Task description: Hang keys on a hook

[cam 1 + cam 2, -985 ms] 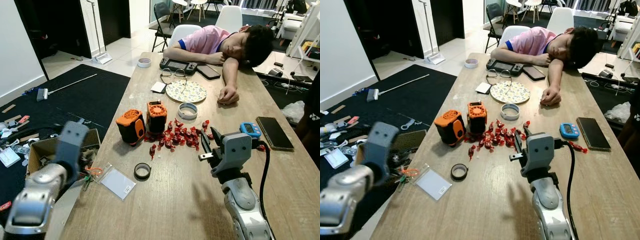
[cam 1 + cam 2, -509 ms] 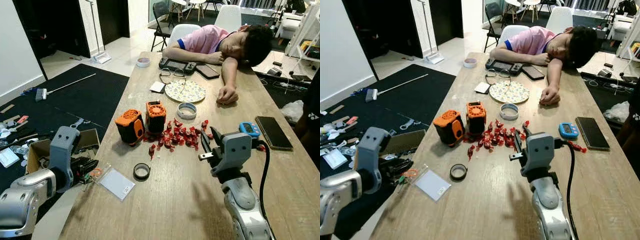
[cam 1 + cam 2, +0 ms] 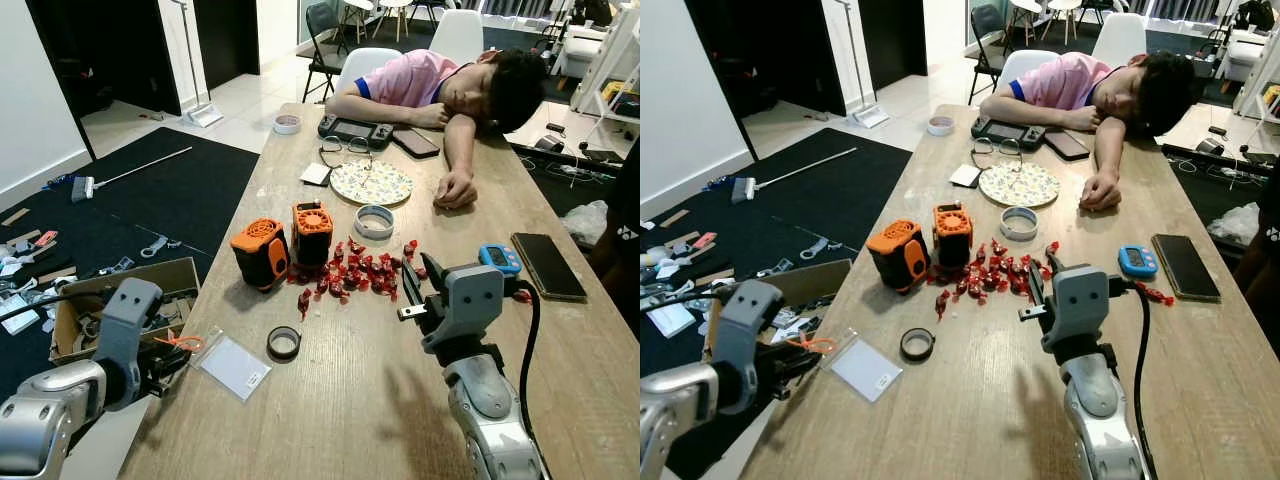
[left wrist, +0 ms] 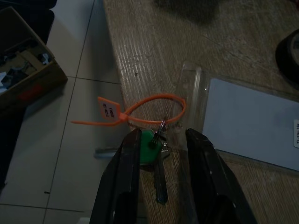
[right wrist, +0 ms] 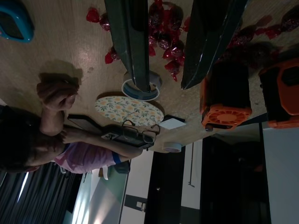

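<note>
A: Head view — where are the keys [image 3: 172, 343]?
B: At the worktop [image 3: 330, 420] near-left edge, directly ahead of the left pincer [image 3: 165, 362]; the right pincer [image 3: 422, 290] hovers well apart.

A: Left wrist view?
B: Fingers [image 4: 122, 172] spread, gripping nothing; green-capped key between them, shaft along the fingers, orange tie [image 4: 140, 109] beyond.

A: Right wrist view?
B: Parted, empty — above red candies [image 5: 163, 39]

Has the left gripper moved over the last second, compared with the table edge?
Yes. The left gripper has dropped lower and nearer the robot along the table edge, its fingers now straddling the keys.
</note>
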`<state>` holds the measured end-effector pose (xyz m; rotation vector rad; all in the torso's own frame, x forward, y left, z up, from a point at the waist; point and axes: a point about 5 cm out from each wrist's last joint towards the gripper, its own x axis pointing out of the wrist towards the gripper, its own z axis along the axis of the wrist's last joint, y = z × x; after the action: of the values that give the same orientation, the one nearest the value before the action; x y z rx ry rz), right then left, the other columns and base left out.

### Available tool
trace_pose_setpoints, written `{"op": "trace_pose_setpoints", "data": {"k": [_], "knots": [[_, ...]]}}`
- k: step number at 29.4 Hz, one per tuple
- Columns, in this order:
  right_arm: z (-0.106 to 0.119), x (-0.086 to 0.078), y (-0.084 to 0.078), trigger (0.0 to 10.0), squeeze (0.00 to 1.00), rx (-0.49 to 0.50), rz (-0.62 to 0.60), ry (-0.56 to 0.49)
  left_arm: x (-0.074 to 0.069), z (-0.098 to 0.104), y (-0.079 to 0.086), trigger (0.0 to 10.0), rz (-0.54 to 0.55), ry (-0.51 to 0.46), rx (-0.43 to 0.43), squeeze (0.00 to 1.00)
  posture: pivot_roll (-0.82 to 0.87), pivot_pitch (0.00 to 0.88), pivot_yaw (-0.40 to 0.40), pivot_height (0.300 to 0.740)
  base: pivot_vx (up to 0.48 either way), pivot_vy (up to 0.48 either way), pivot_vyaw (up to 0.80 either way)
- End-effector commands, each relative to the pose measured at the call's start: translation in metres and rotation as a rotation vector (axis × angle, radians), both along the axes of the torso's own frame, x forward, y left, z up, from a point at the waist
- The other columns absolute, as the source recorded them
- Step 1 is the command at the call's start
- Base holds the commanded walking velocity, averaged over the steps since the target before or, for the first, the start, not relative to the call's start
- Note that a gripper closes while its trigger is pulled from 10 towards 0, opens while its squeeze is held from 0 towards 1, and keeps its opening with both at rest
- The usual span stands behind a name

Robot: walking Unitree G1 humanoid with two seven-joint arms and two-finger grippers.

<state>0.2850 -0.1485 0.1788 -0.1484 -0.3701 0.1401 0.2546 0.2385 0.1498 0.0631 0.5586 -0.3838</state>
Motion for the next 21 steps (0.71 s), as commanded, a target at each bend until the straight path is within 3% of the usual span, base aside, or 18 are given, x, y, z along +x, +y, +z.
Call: {"op": "trace_pose_setpoints", "data": {"k": [1,2,4,5,6,14,15,16,17,18,21], "knots": [[-0.004,0.001,-0.003,10.0,0.00,0.002,-0.005,0.013,-0.001,0.000,0.002,4.8,0.001,0.001,0.015,0.00,0.11,0.126,0.002,0.740,0.000,0.000,0.00],[-0.004,0.001,-0.003,10.0,0.00,0.002,-0.005,0.013,-0.001,0.000,0.002,4.8,0.001,0.001,0.015,0.00,0.11,0.126,0.002,0.740,0.000,0.000,0.00],[-0.004,0.001,-0.003,10.0,0.00,0.002,-0.006,0.013,0.000,0.001,0.003,0.8,0.006,-0.002,0.009,0.00,0.11,0.127,0.002,0.740,0.000,0.000,0.00],[-0.004,0.001,-0.003,10.0,0.00,0.002,-0.006,0.013,0.000,0.001,0.003,0.8,0.006,-0.002,0.009,0.00,0.11,0.127,0.002,0.740,0.000,0.000,0.00],[-0.003,0.001,-0.003,10.0,0.00,0.001,-0.006,0.013,0.000,0.001,0.003,0.0,0.012,-0.005,-0.001,0.00,0.11,0.128,0.002,0.740,0.000,0.000,0.00],[-0.004,0.001,-0.003,10.0,0.00,0.002,-0.007,0.014,0.002,0.006,0.002,0.0,0.020,-0.020,-0.040,0.00,0.11,0.130,0.004,0.740,0.000,0.000,0.00],[-0.004,0.001,-0.003,10.0,0.00,0.003,-0.008,0.015,0.004,0.015,-0.001,10.0,0.008,-0.074,-0.087,0.00,0.11,0.131,0.004,0.740,0.000,0.000,0.00],[-0.004,0.001,-0.003,10.0,0.00,0.003,-0.008,0.015,0.004,0.015,-0.001,10.0,0.008,-0.074,-0.087,0.00,0.11,0.131,0.004,0.740,0.000,0.000,0.00],[-0.004,0.001,-0.003,10.0,0.00,0.003,-0.008,0.015,0.009,0.031,-0.005,10.0,0.019,-0.178,-0.152,0.00,0.11,0.132,0.004,0.740,0.000,0.000,0.00],[-0.004,0.001,-0.003,10.0,0.00,0.003,-0.008,0.015,0.009,0.031,-0.005,10.0,0.019,-0.178,-0.152,0.00,0.11,0.132,0.004,0.740,0.000,0.000,0.00],[-0.003,0.002,-0.001,10.0,0.00,0.006,-0.001,0.011,0.026,0.088,-0.018,10.0,0.192,-0.566,-0.282,0.00,0.10,0.133,-0.002,0.740,0.000,0.000,0.00]]}}
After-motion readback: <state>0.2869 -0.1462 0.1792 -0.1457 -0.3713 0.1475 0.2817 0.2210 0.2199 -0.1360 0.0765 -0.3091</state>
